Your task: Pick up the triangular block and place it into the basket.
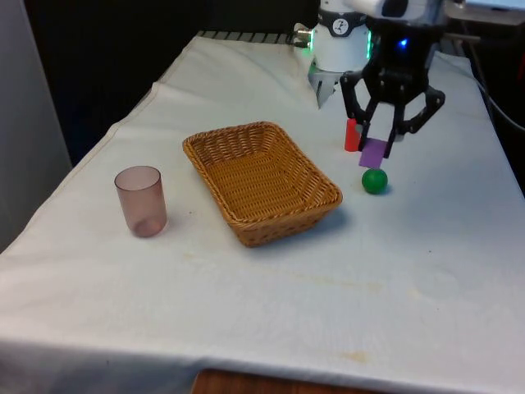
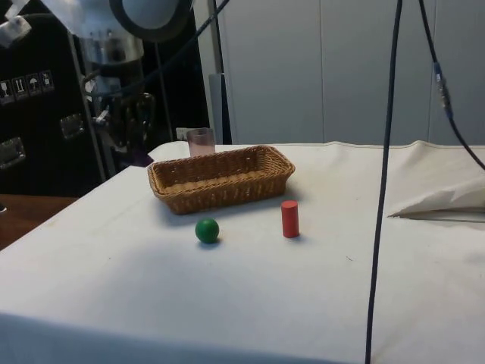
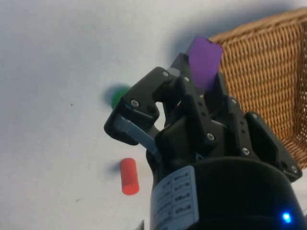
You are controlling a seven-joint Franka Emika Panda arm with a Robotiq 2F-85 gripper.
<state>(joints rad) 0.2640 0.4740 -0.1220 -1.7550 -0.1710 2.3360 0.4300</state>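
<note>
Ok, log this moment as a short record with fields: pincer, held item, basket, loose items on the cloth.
pincer: raised above the cloth, shut on the purple block
held item: purple block, clear of the table, not yet over the basket
basket: wicker basket, nothing inside it
loose items: green ball and upright red cylinder beside the basket; pink translucent cup standing on the basket's other side

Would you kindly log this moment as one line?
gripper shut on purple block | lifted beside basket | block not yet in basket
</note>
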